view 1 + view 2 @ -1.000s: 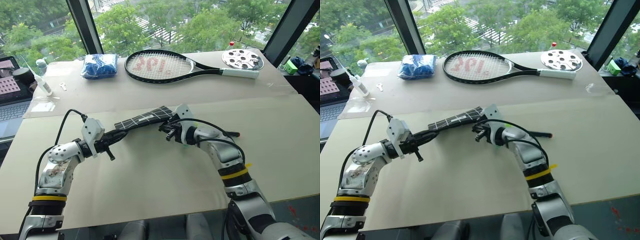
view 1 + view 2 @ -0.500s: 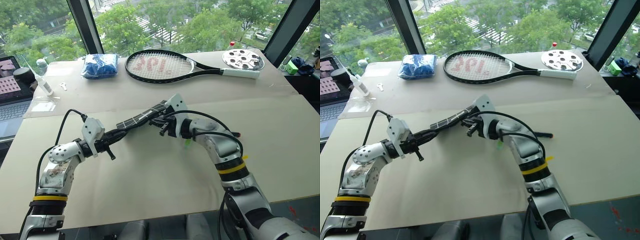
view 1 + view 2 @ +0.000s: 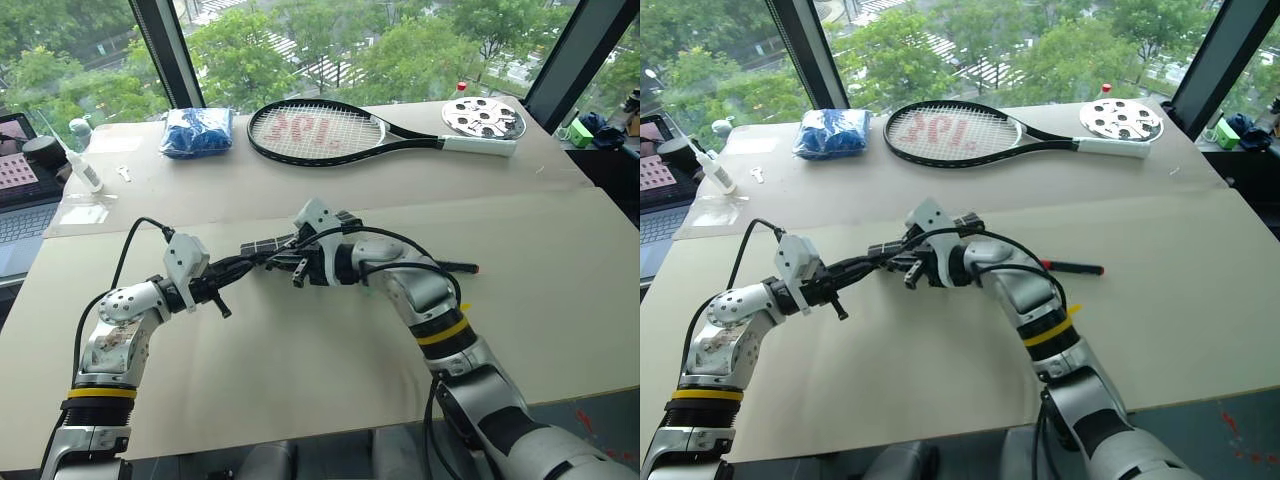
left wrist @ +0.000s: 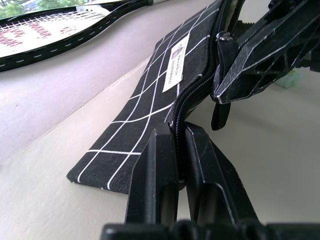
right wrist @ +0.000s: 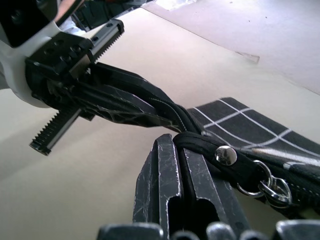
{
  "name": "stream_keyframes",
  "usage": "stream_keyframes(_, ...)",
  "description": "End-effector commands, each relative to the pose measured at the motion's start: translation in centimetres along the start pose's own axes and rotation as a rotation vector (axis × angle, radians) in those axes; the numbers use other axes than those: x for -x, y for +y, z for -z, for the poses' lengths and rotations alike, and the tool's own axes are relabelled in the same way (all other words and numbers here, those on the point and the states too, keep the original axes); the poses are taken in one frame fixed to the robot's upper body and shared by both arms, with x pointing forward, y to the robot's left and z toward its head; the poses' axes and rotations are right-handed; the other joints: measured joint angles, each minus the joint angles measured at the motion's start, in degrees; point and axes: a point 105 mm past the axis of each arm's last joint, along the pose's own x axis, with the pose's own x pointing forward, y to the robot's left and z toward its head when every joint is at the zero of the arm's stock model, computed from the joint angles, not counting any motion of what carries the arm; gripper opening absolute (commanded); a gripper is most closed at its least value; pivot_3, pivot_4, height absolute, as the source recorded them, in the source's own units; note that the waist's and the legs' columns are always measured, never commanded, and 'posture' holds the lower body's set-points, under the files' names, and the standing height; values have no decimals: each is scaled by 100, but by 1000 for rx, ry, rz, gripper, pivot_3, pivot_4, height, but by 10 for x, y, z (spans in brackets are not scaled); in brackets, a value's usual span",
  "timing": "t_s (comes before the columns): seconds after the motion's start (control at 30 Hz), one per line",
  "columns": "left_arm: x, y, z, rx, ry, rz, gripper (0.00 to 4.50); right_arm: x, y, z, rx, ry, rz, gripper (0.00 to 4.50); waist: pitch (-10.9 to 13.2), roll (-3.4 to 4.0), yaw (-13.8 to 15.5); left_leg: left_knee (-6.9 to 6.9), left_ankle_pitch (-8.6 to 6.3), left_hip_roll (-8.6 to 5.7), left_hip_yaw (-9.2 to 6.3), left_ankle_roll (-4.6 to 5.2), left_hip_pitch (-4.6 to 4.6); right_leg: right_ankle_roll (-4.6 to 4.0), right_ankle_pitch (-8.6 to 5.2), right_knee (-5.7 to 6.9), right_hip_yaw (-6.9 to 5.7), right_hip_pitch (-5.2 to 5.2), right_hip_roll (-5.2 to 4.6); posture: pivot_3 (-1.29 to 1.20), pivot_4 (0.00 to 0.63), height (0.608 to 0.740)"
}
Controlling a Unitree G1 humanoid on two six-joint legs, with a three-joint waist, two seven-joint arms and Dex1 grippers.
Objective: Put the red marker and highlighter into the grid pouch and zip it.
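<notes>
Pouch: while both arms meet over the middle of the beige bench, the flat black fabric grid pouch with white lines is held between them, lifted on edge above the surface, its white label patch facing up toward the racket side.
Pouch contents: what lies inside cannot be told; the zipper line looks closed along the stretch near the left end effector.
Left end effector: clenched on the pouch's zipper edge at its near corner.
Right end effector: clenched on the black zipper pull strap with its silver stud, close beside the left end effector.
Red marker: the slim black-barrelled marker with a red end lies flat on the bench, just beyond the right forearm, outside the pouch.
Highlighter: a blurred pale green shape rests on the bench past the pouch; no more can be made out.
Far side: a black tennis racket with white grip, a blue plastic packet and a white perforated disc sit along the window edge, well apart from the pouch.
Open room: bare bench in front of both arms down to the near edge, and to the right of the marker.
Left edge: a laptop and a small white bottle.
</notes>
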Motion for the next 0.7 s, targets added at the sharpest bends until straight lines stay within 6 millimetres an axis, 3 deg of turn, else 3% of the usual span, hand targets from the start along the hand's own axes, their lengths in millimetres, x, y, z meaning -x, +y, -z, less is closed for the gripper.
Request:
stream_keyframes(0.03,-2,1,-11,-23,-40,5,0,-2,22,-4,39,-2,-114,68,0,0,-7,0,0,0,0,0,0,0,0,0,0,-1,0,0,150,740)
stream_keyframes(0.17,-2,-1,-11,-21,-42,9,0,0,17,8,65,35,-88,68,0,0,-15,0,0,0,0,0,-1,0,0,0,0,-1,0,0,150,740)
stream_keyframes(0.3,-1,-2,-11,-17,-46,6,0,12,6,18,100,75,-44,1220,0,0,-15,1,0,0,1,0,-1,-1,1,1,0,-3,0,0,150,740)
stream_keyframes(0.4,1,-1,-12,-7,-54,-7,0,32,-8,5,70,27,16,2249,0,0,-11,1,0,-1,2,0,-2,-1,1,0,0,-3,0,0,150,740)
stream_keyframes(0.53,4,0,-13,9,-61,-26,0,77,-18,-25,-18,-90,20,3650,0,0,26,2,0,-1,2,0,-8,-1,1,-2,1,-7,0,0,150,740)
stream_keyframes(0.6,6,2,-14,19,-66,-37,0,113,-12,-42,1,-167,-25,3650,0,0,52,1,0,-1,2,0,-11,-1,1,-4,0,-7,0,0,150,740)
stream_keyframes(0.7,7,1,-14,26,-68,-40,0,159,-13,-42,94,-160,13,3650,0,-1,108,2,-1,-2,0,1,-23,-1,2,-6,-2,-14,0,0,150,740)
